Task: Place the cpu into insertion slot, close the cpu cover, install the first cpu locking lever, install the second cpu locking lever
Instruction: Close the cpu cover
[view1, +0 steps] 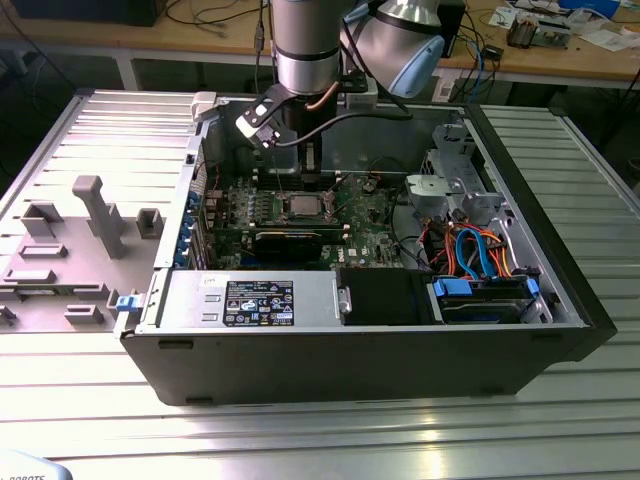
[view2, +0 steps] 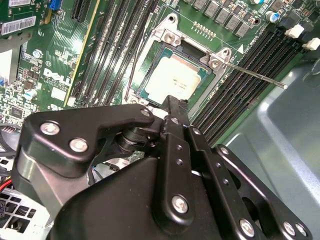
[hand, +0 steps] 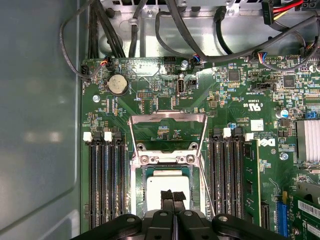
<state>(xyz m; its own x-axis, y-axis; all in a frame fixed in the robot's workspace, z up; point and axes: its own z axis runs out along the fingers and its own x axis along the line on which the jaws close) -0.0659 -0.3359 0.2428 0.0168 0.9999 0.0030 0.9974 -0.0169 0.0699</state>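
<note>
Gripper (hand: 173, 196): fingers pressed together with nothing between them, tips just over the cpu's edge.
Cpu (hand: 167, 184): lying flat in the slot, silver top up.
Slot (hand: 137, 190): on the green board (hand: 150, 95), between two banks of memory slots.
Cover (hand: 167, 116): swung up, standing open just beyond the cpu.
Lever (view2: 255, 75): thin rod, angled out beside the slot.
Case (view1: 350, 370): open, arm reaching down inside.
</note>
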